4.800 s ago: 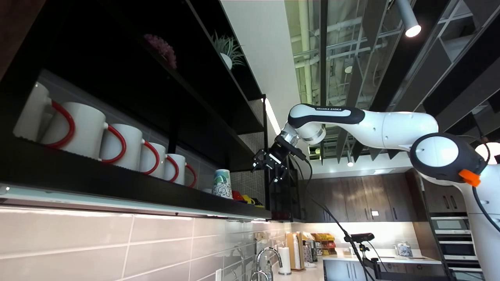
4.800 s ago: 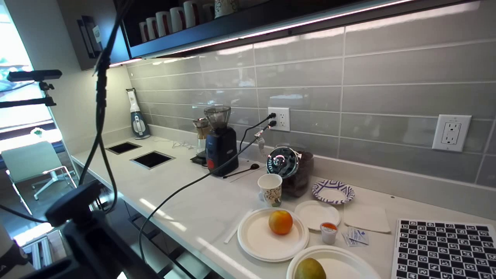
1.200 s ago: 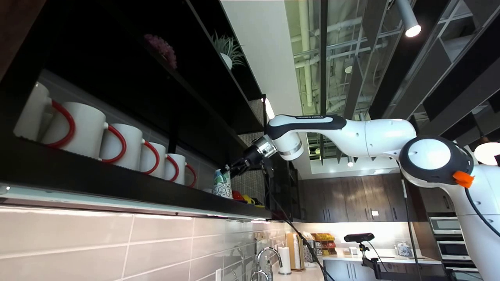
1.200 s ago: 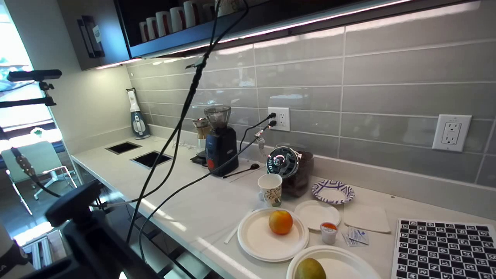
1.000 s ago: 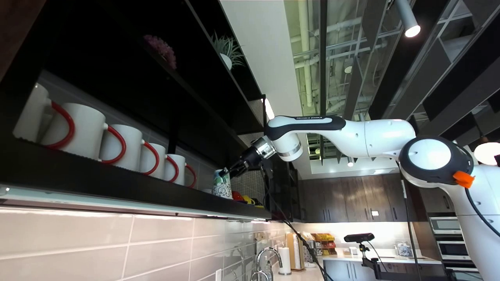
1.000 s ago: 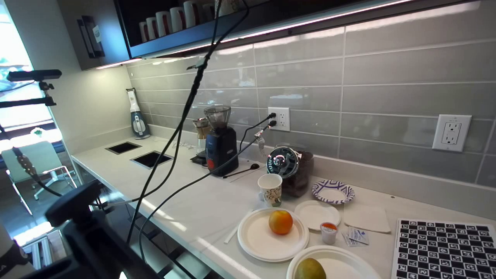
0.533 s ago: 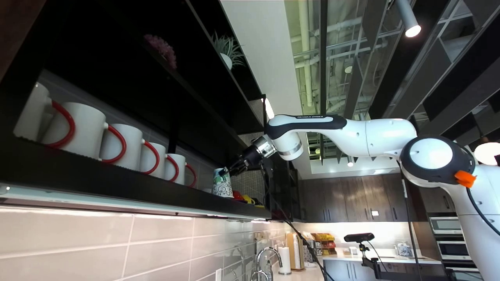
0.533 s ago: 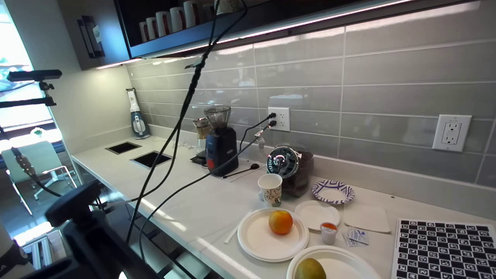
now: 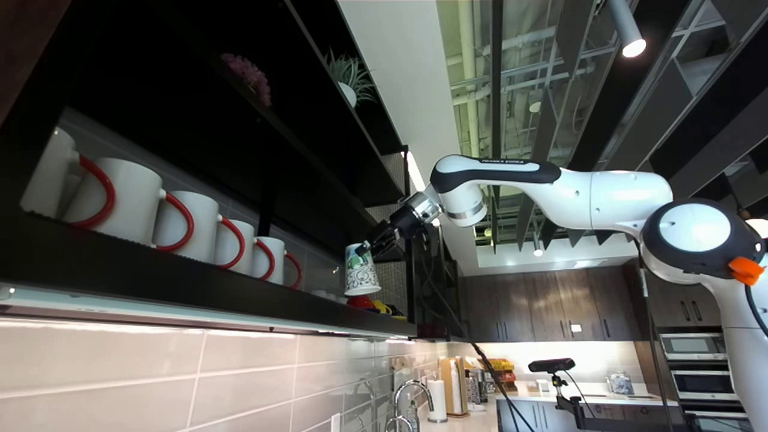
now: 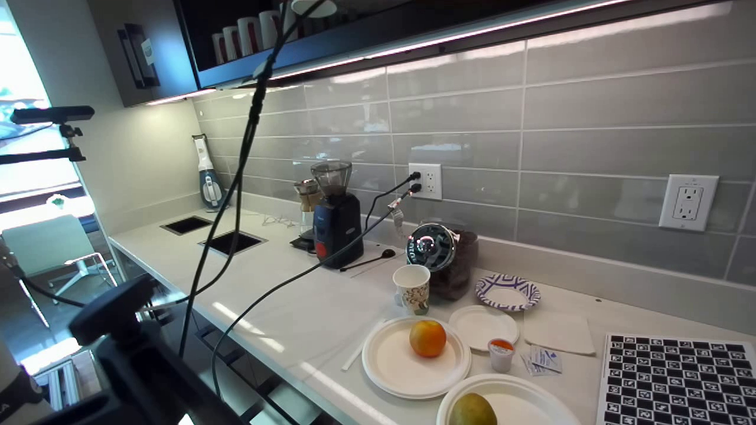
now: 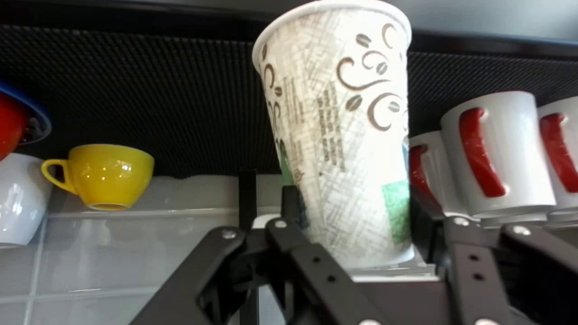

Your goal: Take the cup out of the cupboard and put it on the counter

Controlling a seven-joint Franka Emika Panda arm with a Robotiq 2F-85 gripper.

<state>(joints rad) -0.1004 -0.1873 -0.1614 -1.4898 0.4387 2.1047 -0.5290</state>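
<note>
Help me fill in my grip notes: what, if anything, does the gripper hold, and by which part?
The gripper holds the patterned paper cup, pinched from both sides near its narrow end, away from the wide rim.

White paper cup [image 11: 336, 135], brown swirls, green patches; yellow teacup [image 11: 112, 174]

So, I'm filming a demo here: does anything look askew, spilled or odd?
One oddity: the gripper holds the paper cup mouth-down and slightly tilted, unlike the upright cup on the counter. A black cord also stretches from the wall outlet past the counter's front edge, a possible snag. No spill shows.
</note>
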